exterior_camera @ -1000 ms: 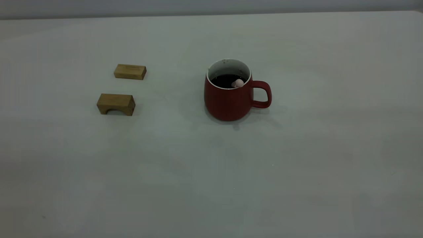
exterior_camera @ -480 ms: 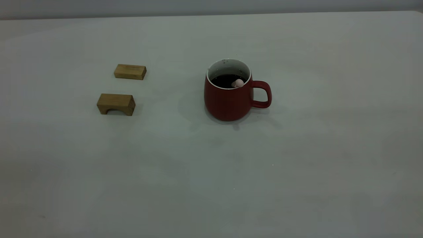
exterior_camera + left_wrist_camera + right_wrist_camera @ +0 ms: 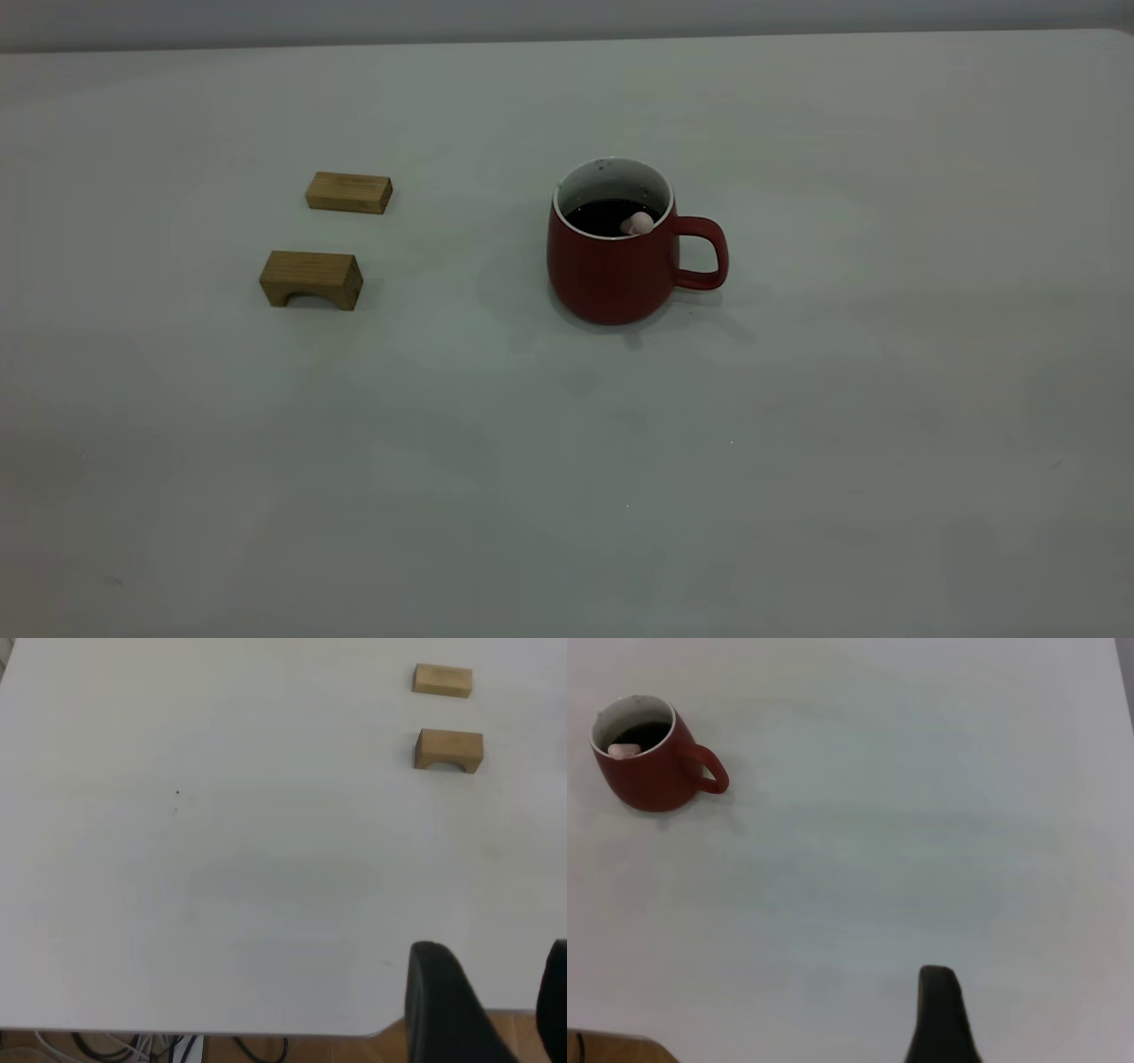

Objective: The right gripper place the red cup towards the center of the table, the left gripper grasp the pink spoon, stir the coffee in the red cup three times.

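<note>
The red cup [image 3: 611, 275] stands upright near the middle of the table [image 3: 797, 461], its handle to the right. Dark coffee [image 3: 605, 215] fills it. Only the rounded end of the pink spoon [image 3: 636, 223] shows above the coffee, leaning on the rim by the handle. No arm appears in the exterior view. In the left wrist view my left gripper [image 3: 494, 950] hangs open and empty over the table's near edge, far from the cup. The right wrist view has the red cup [image 3: 651, 784] and pink spoon [image 3: 625, 750] far off, with my right gripper [image 3: 937, 992] well apart from them.
Two tan wooden blocks lie left of the cup: a flat one [image 3: 349, 192] and an arched one [image 3: 311, 278]. They also show in the left wrist view, flat block [image 3: 442, 680] and arched block [image 3: 449, 749]. The table's edge [image 3: 266, 1030] has cables and floor beyond.
</note>
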Controlling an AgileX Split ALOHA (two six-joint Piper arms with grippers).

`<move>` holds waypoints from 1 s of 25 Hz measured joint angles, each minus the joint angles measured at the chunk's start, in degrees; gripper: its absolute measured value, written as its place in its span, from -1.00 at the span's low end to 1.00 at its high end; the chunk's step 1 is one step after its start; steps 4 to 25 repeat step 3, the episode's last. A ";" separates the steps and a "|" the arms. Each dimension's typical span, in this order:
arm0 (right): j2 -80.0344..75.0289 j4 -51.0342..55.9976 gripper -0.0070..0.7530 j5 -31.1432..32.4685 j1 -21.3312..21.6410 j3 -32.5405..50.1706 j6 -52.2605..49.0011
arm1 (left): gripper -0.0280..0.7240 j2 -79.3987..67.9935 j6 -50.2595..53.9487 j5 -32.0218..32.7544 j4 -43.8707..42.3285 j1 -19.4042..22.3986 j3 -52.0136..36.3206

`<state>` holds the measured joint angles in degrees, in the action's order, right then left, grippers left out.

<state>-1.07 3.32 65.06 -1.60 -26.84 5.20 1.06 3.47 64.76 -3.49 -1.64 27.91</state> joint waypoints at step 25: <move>0.00 0.00 0.56 0.00 0.00 0.00 0.00 | -0.02 0.00 0.00 0.00 0.00 0.00 0.00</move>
